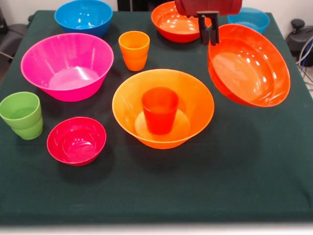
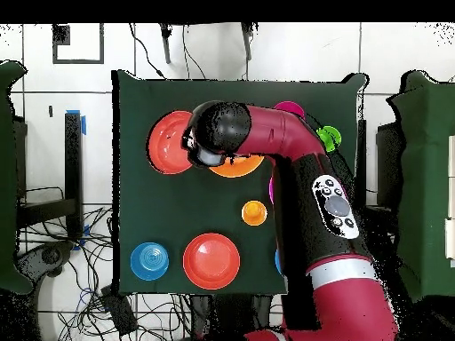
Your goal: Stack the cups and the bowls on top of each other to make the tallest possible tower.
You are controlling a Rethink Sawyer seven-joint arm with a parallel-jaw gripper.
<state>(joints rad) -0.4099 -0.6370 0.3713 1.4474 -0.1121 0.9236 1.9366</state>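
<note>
Bright, even light falls from above in the front view. The dark green table cloth point(image 1: 205, 191) stays matte and glare-free, while the glossy plastic catches it: white specks dot the inside of the tilted red-orange bowl point(image 1: 249, 68) at about 2 o'clock, and a pale patch lies in the floor of the pink bowl point(image 1: 67, 66) at 10 o'clock. Soft, short shadows pool beneath the wide orange bowl point(image 1: 163, 107) toward 6 o'clock and under the crimson bowl point(image 1: 76, 140). Focus is crisp across the table.

In the overhead view the white floor point(image 2: 222, 53) at 12 o'clock looks near overexposed. The arm point(image 2: 293, 142) shows soft highlights.
</note>
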